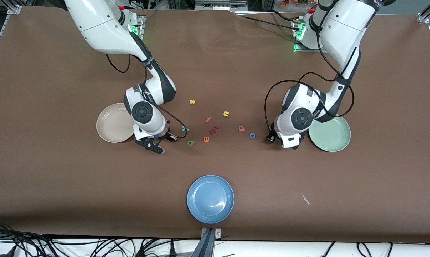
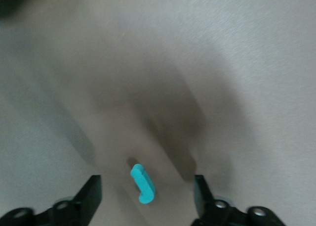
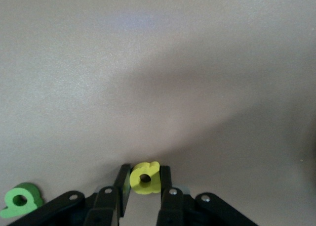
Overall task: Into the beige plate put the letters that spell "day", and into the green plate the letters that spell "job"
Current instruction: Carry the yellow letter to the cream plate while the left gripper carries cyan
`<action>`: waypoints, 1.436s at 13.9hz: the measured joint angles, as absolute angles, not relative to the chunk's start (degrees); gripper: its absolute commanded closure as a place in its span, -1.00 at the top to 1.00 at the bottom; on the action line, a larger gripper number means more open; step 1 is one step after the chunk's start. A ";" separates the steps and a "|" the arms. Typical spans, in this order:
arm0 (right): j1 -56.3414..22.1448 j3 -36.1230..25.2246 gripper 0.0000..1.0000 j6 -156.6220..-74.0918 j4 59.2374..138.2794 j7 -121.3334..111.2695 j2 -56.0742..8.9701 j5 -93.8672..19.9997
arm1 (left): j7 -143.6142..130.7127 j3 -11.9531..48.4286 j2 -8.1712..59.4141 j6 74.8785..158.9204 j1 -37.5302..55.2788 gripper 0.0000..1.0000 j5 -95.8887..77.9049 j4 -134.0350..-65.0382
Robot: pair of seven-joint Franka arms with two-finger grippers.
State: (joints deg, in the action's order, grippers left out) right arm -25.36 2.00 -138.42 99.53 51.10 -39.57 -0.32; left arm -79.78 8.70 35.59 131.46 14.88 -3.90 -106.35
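Note:
My right gripper point(image 3: 144, 186) is shut on the yellow a point(image 3: 144, 178); in the front view this gripper point(image 1: 157, 147) is low over the table beside the beige plate point(image 1: 109, 123). The green b point(image 3: 19, 200) point(image 1: 190, 143) lies close by, and the teal y point(image 1: 185, 129) a little farther from the camera. My left gripper point(image 2: 147, 196) stands open around the teal j point(image 2: 142, 183), which touches neither finger. In the front view that gripper point(image 1: 289, 142) is low beside the green plate point(image 1: 331, 135) and hides the j. The salmon d point(image 1: 241, 128) and blue o point(image 1: 252, 135) lie between the grippers.
A yellow s point(image 1: 192, 101), yellow u point(image 1: 225, 114), pink f point(image 1: 208, 120), dark red pieces point(image 1: 214, 129) and orange e point(image 1: 206, 139) are scattered mid-table. A blue plate point(image 1: 210, 198) sits near the front edge, with a small white scrap point(image 1: 305, 198) toward the left arm's end.

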 measured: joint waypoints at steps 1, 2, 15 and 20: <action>-25.37 1.75 -0.62 -138.30 99.43 51.06 -39.29 -0.29 | -79.92 8.70 35.59 131.47 14.88 0.34 -3.90 -106.55; -25.37 1.25 -0.62 -137.72 99.26 50.80 -38.78 -0.22 | -80.03 8.69 35.59 131.48 14.85 0.30 -3.90 -106.59; -24.76 -15.11 -0.59 -137.21 120.09 16.30 -24.76 -0.10 | -80.33 8.72 35.27 132.48 14.77 -0.67 -5.82 -107.38; -24.83 -15.85 1.00 -141.17 124.05 14.81 -24.34 -0.13 | -80.26 8.72 35.19 132.56 14.76 -1.00 -5.82 -107.58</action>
